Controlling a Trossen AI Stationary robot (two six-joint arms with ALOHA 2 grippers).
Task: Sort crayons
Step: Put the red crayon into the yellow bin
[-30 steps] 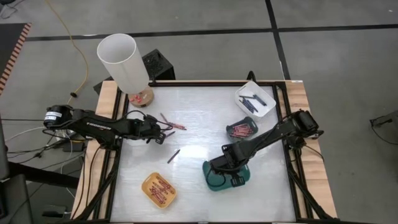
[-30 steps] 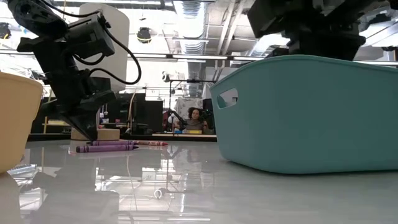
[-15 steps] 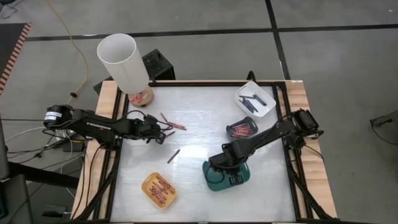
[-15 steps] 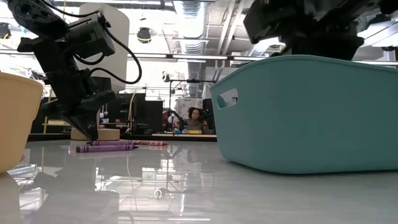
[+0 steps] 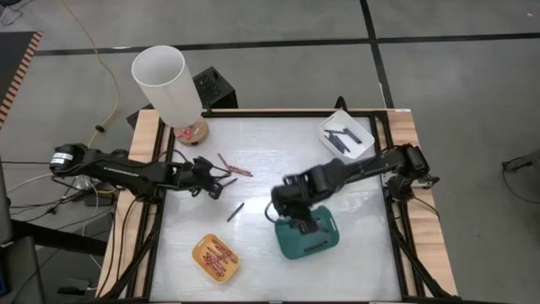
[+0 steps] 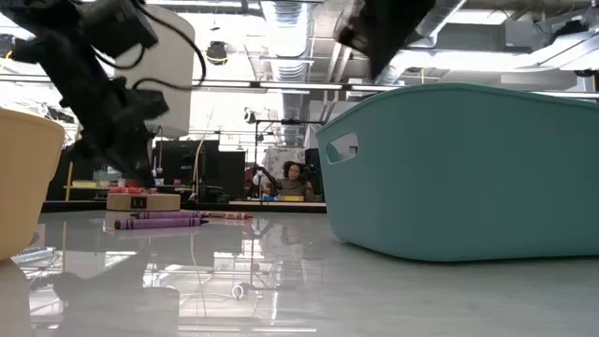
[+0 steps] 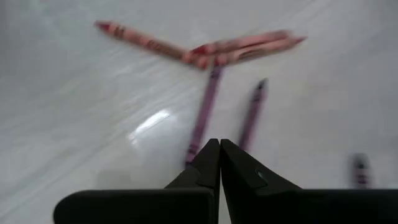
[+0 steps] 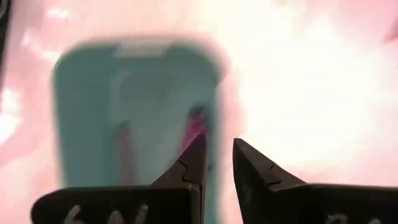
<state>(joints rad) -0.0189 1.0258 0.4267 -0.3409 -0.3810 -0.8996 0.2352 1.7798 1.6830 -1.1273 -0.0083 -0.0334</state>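
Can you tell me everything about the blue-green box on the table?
The teal box is a small smooth plastic-looking tub with rounded corners and a little handle slot in its side wall. It stands upright on the shiny white table, open at the top. A pinkish crayon lies inside. The right claw hangs just above it, open a little, not touching.

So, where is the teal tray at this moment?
In the high view the teal tray sits on the table's front right part, just under the right end effector, with the yellow tray to its left.
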